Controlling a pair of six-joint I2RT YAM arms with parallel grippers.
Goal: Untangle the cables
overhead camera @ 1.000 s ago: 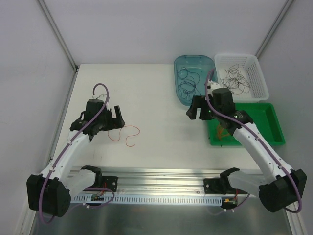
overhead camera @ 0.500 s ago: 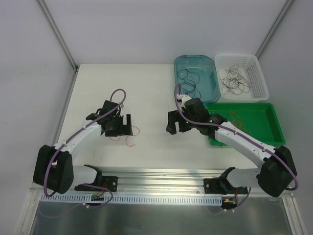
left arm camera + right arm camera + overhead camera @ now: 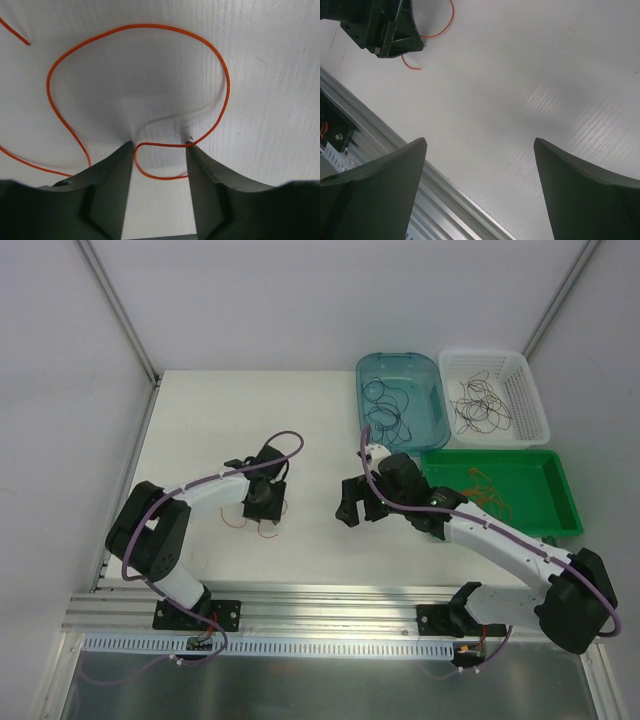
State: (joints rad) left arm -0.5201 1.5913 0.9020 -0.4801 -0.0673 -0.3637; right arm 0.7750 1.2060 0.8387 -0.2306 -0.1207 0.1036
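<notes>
White ribbed surface (image 3: pixel 300 420) carries one thin orange-red wire (image 3: pixel 145 25), looped at centre-left of the overhead view. The left gripper (image 3: pixel 160 145) has swung in and dropped over it, jaws narrowing but still apart, straddling a small bend. The right gripper (image 3: pixel 480 142), jaws wide and empty, has left the green plastic tray (image 3: pixel 540 510) for the centre. A pick-up looks imminent.

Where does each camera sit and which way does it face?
Top external: high behind the robot, looking down on the table, left arm, right arm.
Left wrist: on the left hand, facing down at the orange cable between its fingers.
Right wrist: on the right hand, facing table and rail; own fingers show.
Shared: right wrist also sees left hand and cable.
</notes>
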